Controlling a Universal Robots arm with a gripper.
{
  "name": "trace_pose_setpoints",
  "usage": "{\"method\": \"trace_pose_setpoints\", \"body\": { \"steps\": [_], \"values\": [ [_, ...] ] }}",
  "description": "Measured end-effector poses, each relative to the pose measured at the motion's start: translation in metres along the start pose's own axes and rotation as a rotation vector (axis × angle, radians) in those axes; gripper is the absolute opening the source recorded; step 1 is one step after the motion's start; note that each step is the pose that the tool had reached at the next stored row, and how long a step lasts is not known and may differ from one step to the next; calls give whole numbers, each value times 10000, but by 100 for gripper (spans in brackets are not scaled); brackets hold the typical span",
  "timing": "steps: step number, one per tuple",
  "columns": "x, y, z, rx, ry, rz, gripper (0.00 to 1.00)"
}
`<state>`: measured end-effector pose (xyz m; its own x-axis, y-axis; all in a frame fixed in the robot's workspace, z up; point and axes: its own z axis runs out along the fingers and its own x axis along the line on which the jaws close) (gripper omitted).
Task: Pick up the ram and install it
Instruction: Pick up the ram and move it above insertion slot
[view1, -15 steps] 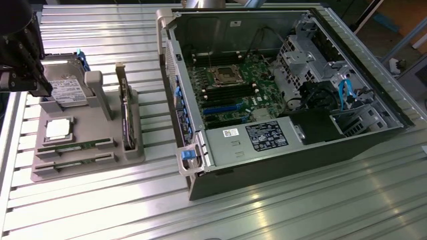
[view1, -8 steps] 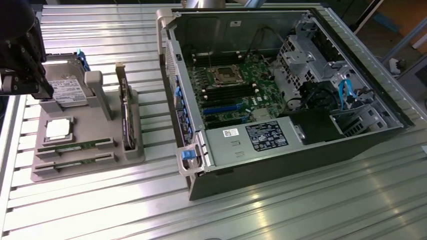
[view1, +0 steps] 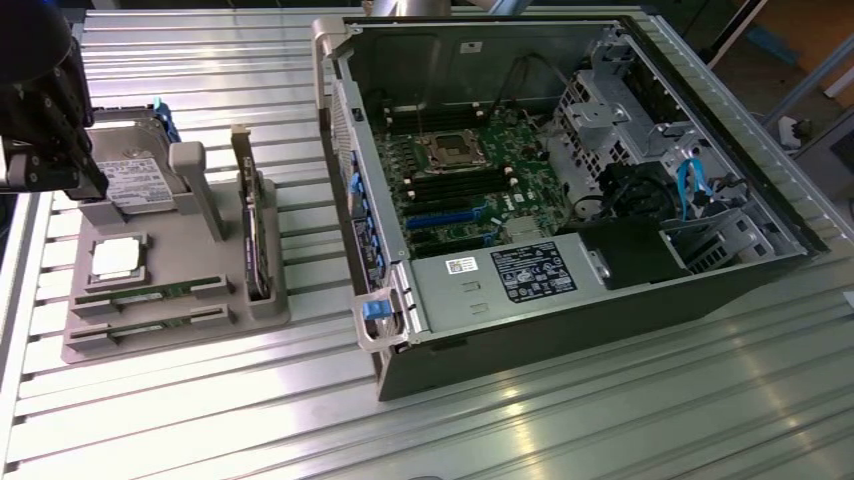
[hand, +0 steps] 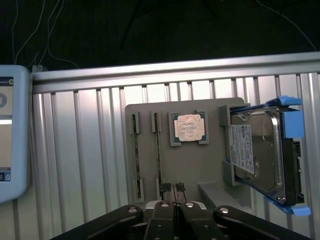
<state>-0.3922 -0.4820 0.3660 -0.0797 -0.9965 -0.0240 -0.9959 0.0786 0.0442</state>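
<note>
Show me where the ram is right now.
Two ram sticks lie in slots of the gray holder at the exterior view's left, beside the square processor chip.

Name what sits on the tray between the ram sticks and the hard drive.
A square silver processor chip lies between the ram sticks and the hard drive, in its own recess of the tray; the wrist and exterior views both show it.
</note>
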Motion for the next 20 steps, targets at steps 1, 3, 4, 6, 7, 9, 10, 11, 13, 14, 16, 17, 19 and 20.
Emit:
{"method": "trace_pose_setpoints", "body": {
  "steps": [1,3,4,6,7,9,10,11,13,14,16,17,19,20],
  "values": [
    [0,0,0,0,1,-14,11],
    [0,0,0,0,1,-16,11],
    [1,0,2,0,0,-16,11],
    [3,0,5,1,-1,-15,11],
    [5,-1,7,1,1,-15,11],
    [7,-1,17,1,0,-15,11],
    [9,-1,26,1,-1,-16,11],
    [12,-2,31,0,1,-16,11],
    [18,-3,46,0,1,-15,11],
    [21,-4,53,-1,1,-16,11],
    [25,-5,62,-2,2,-16,11],
    [25,-4,62,-2,2,-15,11],
    [25,-4,63,-2,2,-15,11],
    [26,-5,64,-1,1,-16,11]
  ]
}}
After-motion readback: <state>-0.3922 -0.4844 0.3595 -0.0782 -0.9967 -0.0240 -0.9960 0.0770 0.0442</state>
